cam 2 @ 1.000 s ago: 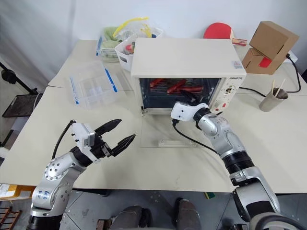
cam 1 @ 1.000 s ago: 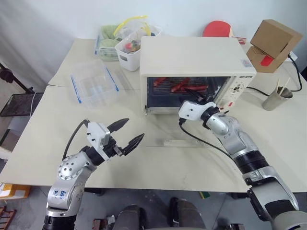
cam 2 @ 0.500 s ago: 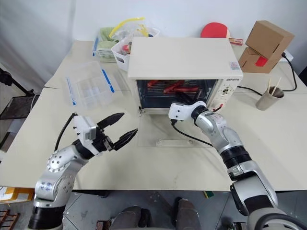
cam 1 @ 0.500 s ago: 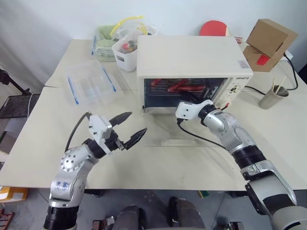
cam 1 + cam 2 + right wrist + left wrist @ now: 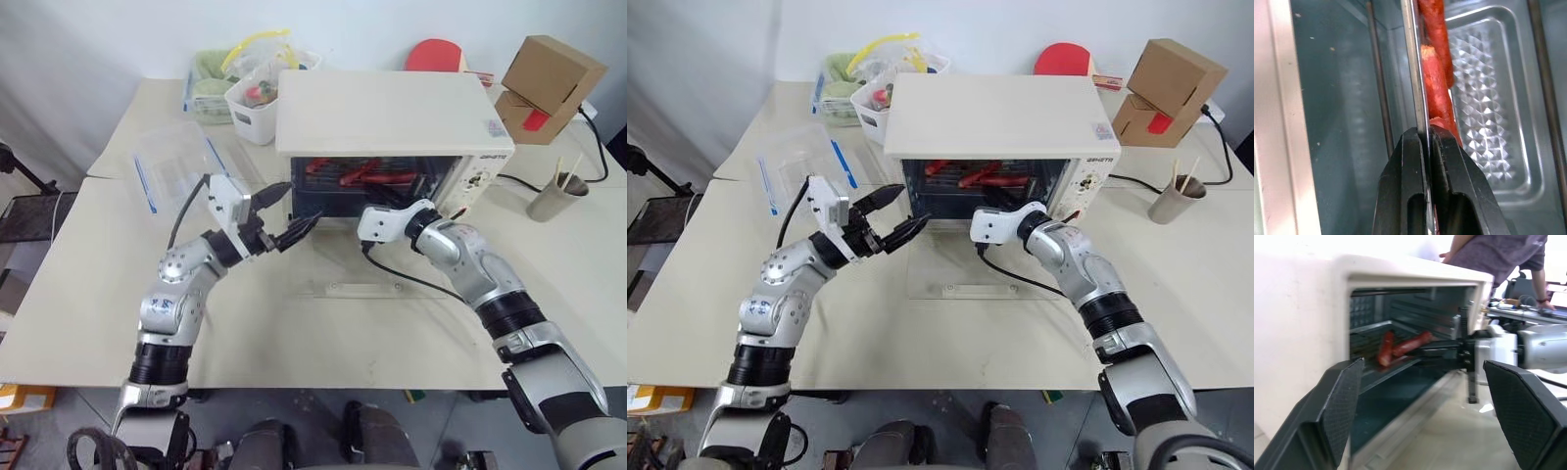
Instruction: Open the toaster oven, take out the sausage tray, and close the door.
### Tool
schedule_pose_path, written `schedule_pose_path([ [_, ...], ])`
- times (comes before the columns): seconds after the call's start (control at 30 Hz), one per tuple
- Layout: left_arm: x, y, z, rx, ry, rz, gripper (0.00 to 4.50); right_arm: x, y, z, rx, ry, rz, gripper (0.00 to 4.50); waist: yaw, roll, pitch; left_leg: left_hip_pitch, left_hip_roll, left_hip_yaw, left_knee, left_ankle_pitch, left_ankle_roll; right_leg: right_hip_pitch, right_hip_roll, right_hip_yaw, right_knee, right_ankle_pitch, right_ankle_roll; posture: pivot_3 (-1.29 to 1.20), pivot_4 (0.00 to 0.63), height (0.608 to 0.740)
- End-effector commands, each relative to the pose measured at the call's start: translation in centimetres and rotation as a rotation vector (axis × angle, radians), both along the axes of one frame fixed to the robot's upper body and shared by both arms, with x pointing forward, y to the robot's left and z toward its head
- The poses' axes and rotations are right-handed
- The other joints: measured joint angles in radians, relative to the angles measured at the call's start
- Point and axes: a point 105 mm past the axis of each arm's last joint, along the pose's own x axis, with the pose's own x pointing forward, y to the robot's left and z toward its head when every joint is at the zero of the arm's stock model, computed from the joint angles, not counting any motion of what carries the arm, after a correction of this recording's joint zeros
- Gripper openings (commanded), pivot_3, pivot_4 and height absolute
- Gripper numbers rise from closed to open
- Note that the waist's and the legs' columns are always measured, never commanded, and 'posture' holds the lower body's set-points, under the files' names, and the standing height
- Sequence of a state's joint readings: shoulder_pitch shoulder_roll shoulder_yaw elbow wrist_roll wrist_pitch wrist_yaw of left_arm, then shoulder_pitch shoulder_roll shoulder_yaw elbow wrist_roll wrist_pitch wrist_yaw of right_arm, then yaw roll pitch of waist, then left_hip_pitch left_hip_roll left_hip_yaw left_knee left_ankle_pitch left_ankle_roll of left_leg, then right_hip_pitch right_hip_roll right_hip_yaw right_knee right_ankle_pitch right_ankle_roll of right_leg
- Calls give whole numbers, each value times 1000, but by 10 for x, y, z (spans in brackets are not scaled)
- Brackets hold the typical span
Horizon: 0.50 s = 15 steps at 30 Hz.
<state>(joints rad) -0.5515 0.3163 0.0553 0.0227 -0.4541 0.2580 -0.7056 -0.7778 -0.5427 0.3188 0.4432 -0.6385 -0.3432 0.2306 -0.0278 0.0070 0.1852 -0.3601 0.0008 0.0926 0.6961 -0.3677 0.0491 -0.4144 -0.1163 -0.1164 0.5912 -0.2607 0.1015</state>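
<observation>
Looking down from my head, my left gripper (image 5: 286,223), fingers spread, has risen toward the toaster oven (image 5: 392,113), whose door (image 5: 377,264) lies flat. My right wrist view shows my right gripper (image 5: 1426,142), half-open a second ago, now clamped on the sausage tray (image 5: 1488,98) rim inside; pulling comes next.

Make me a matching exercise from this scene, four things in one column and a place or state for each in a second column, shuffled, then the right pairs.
Things:
1. door
2. sausage tray
3. left gripper
4. right gripper

States:
A. inside the toaster oven, on its rack
B. shut on the tray's rim
C. folded down flat on the table
D. open, holding nothing, near the oven's left front corner

Pairs: 1-C, 2-A, 3-D, 4-B
</observation>
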Motion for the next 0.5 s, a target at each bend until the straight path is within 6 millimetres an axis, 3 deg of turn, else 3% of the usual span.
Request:
schedule_pose_path([
  [0.03, 6, 6, 14, -29, -28, -5, 4144, -17, 12, 31, 30, -88, 102, 0, 0, 0, 0, 0, 0, 0, 0, 0, 0, 0, 0, 0, 0, 0, 0, 0, 150, 740],
  [0.33, 21, 6, 16, -57, 2, -34, 4144, -50, -1, 26, 17, -66, 109, 0, 7, 0, 1, 0, 0, 0, 1, 0, -1, 0, 0, 0, 1, 0, 0, 0, 150, 740],
  [0.5, 23, 8, 11, -74, 30, -46, 4144, -83, -5, 7, 24, -14, 99, 0, 25, 0, 1, 0, 0, 0, 2, 0, -1, 0, 0, 0, 1, 0, 0, 0, 150, 740],
])
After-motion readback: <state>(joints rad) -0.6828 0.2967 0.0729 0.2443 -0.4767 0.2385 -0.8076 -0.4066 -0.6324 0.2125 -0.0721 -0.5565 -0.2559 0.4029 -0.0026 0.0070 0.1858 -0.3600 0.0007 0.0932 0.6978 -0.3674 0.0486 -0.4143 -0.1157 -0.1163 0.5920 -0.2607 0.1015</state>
